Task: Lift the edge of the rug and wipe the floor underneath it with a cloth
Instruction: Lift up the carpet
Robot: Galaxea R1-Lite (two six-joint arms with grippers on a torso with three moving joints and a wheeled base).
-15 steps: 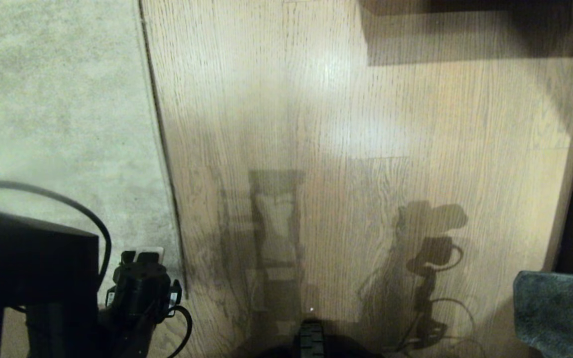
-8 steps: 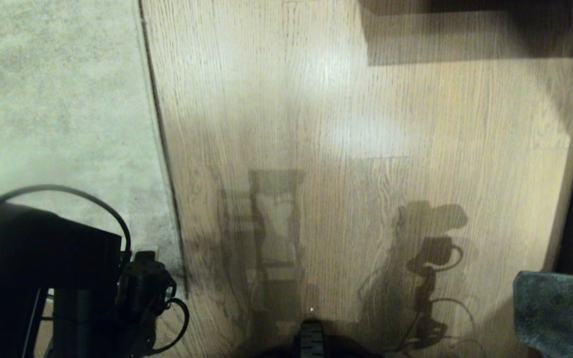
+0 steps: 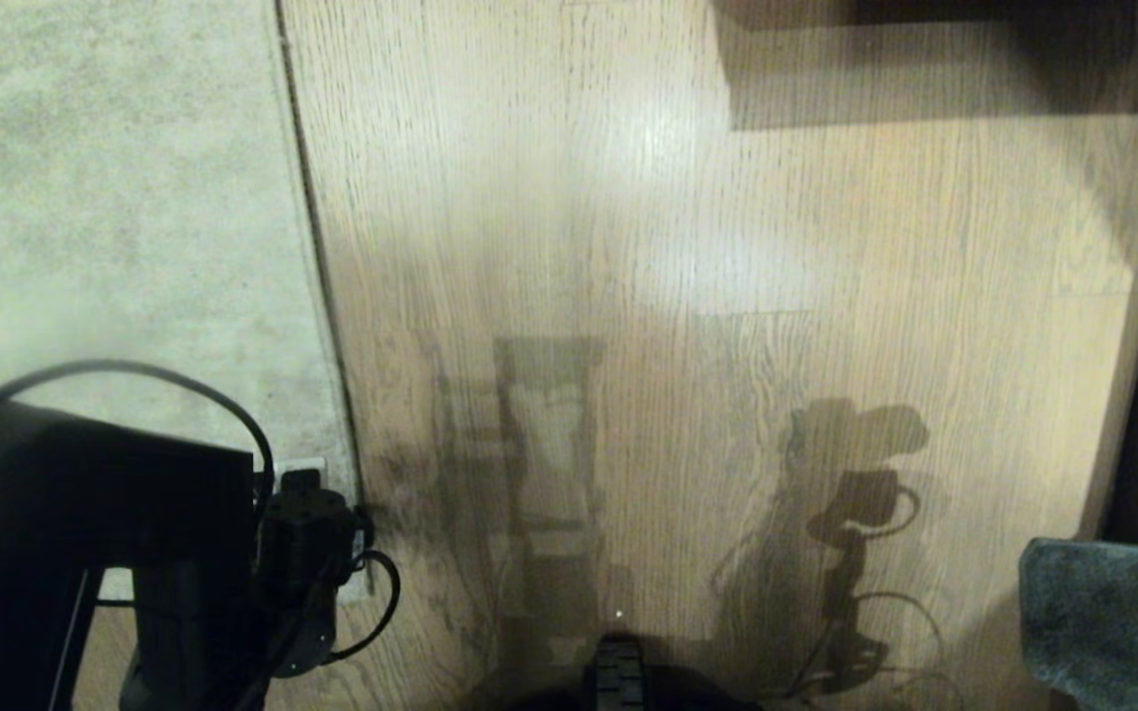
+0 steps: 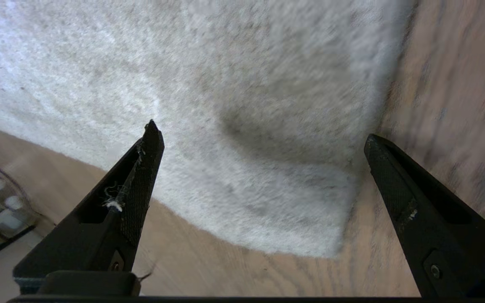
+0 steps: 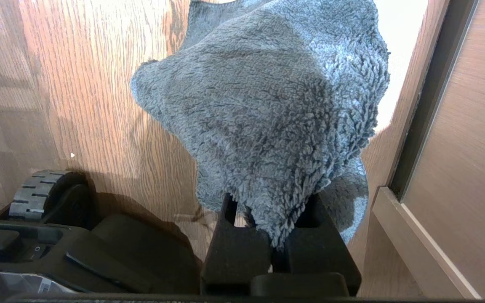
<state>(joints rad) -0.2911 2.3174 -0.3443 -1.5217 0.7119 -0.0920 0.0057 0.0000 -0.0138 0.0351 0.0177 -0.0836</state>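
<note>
Rug edge (image 4: 343, 202), pale grey-beige short pile, lies flat on light wood-grain floor (image 3: 727, 247); my left claw (image 4: 259, 143) gapes wide above its corner. My right claw (image 5: 274, 235) pinches the teal-grey terry cloth (image 5: 267, 105).

In the head view the left arm (image 3: 95, 553) covers the near corner of the rug (image 3: 115, 227), so the rug edge (image 3: 317, 267) vanishes behind it. The cloth (image 3: 1112, 622) is cut off by that view's right and bottom edges. In the right wrist view the cloth hides the fingertips of the right gripper (image 5: 274, 235). The left wrist view is smeared by blur along the floor (image 4: 457, 84).
</note>
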